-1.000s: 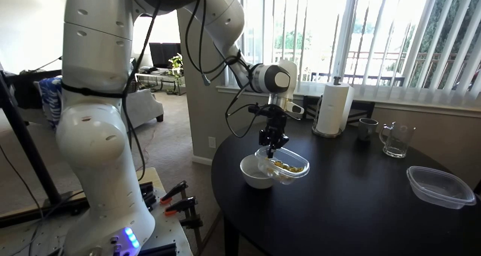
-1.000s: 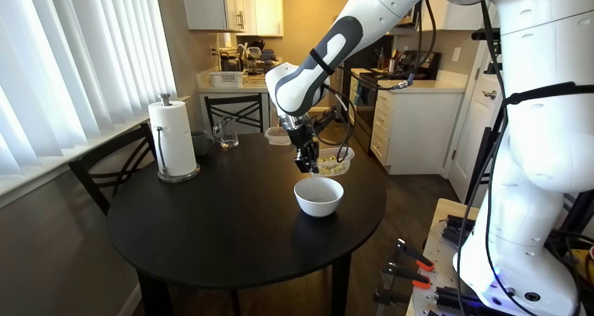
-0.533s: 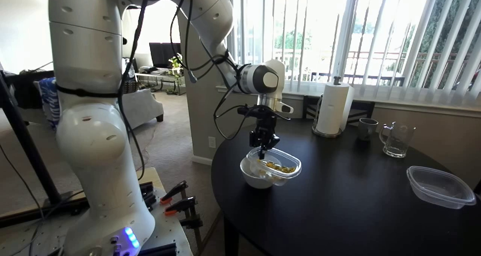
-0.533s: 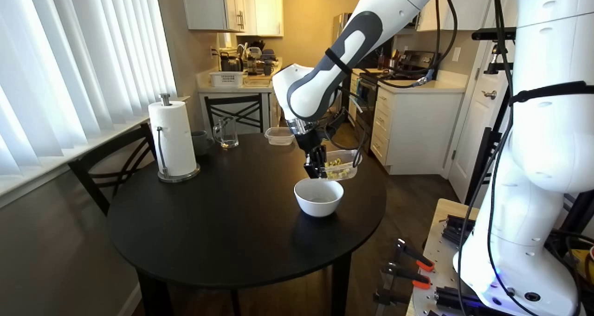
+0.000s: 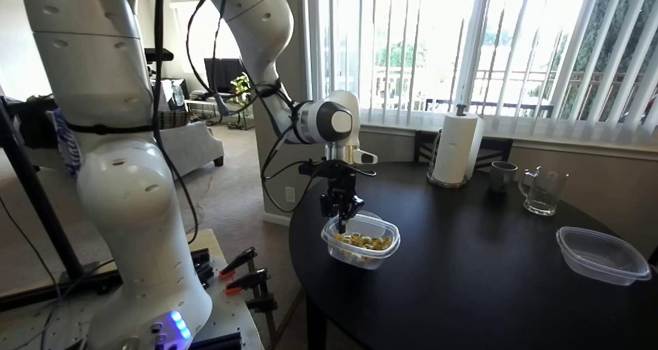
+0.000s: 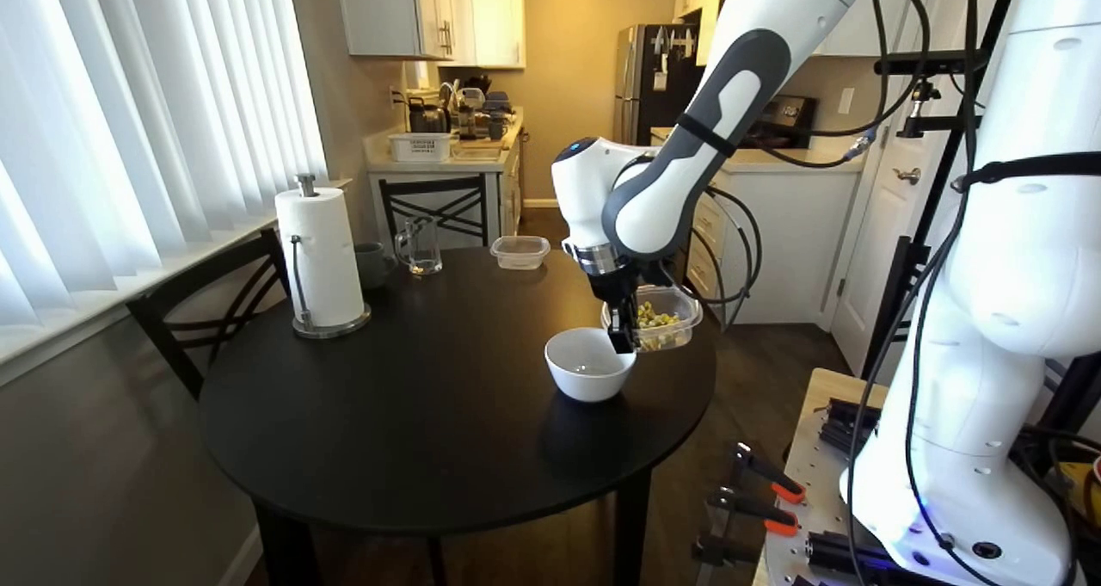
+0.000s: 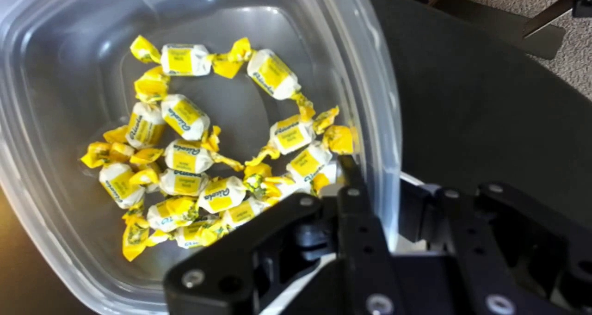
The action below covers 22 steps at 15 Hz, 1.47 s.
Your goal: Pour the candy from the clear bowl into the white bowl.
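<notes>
My gripper (image 5: 342, 229) is shut on the rim of the clear bowl (image 5: 336, 248). It also shows in an exterior view (image 6: 624, 341). In the wrist view the gripper (image 7: 381, 190) has one finger inside and one outside the wall of the clear bowl (image 7: 55, 74). The candy (image 7: 185, 157), yellow-and-white wrapped pieces, lies in the clear bowl, which is held about level. The white bowl (image 6: 589, 379) stands upright on the table. The clear bowl is beside it at its right rim in that view. In an exterior view the clear bowl (image 5: 378, 260) hides most of the white bowl.
A flat clear container (image 5: 601, 257) stands on the dark table (image 5: 462, 298). A glass mug (image 5: 545, 190), a grey cup (image 5: 502, 177) and a paper towel roll (image 5: 455, 149) stand farther back. Chairs and a window border the table.
The gripper and clear bowl have moved left and slightly down in an exterior view, and right and down in an exterior view from elsewhere. The candy stays inside. The white bowl has not moved.
</notes>
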Tool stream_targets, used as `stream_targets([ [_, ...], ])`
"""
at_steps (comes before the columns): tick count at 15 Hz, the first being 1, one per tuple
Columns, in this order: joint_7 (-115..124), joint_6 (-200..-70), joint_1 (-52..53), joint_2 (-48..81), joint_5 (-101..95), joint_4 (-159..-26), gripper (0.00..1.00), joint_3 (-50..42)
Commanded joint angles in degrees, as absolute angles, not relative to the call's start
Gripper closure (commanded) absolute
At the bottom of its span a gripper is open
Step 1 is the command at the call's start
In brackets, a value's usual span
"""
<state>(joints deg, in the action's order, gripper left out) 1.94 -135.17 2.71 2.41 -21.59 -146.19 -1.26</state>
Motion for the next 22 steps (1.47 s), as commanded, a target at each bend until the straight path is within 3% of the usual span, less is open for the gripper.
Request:
stream_targets([
  [1, 0.00, -139.68, 2.60, -5.74, -22.42, -154.13, 0.97, 0.21],
  [11, -25.53, -138.49, 10.53, -9.97, -4.58, -150.48, 0.98, 3.64],
  [18, -53.88, -135.77, 18.61, -1.35, 18.83, -141.19, 0.98, -5.16],
  [22, -68.20, -123.73, 9.84, 5.11, 28.48, -134.61, 0.98, -2.24],
])
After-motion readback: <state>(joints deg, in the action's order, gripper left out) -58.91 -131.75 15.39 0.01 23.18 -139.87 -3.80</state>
